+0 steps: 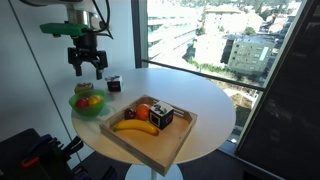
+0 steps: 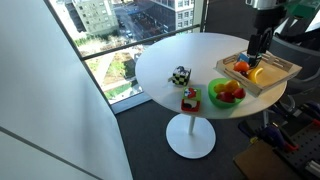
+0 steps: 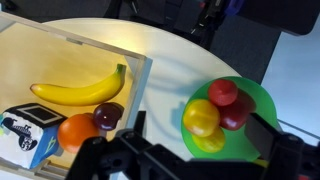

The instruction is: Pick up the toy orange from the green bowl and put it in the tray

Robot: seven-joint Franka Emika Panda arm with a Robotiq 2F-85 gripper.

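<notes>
The lime-green bowl [image 3: 256,98] stands on the white table beside the tray, and shows in both exterior views [image 1: 76,104] [image 2: 214,97]. In it lie the yellow-orange toy orange [image 3: 199,115], a yellower fruit [image 3: 211,141] and two red fruits [image 3: 224,92]. The light wood tray [image 3: 60,55] [image 1: 150,148] [image 2: 283,66] holds a banana [image 3: 80,92], a redder orange fruit [image 3: 77,131], a dark plum [image 3: 108,115] and a patterned white box [image 3: 24,137]. My gripper [image 1: 88,69] [image 2: 259,46] [image 3: 200,130] is open and empty, hanging well above the bowl, its fingers high above the fruit.
The round white table [image 1: 205,100] stands next to a large window. A small black-and-white object [image 1: 113,85] [image 2: 180,75] and a small red one [image 2: 190,99] sit on the table near the bowl. The table edge is close behind the bowl.
</notes>
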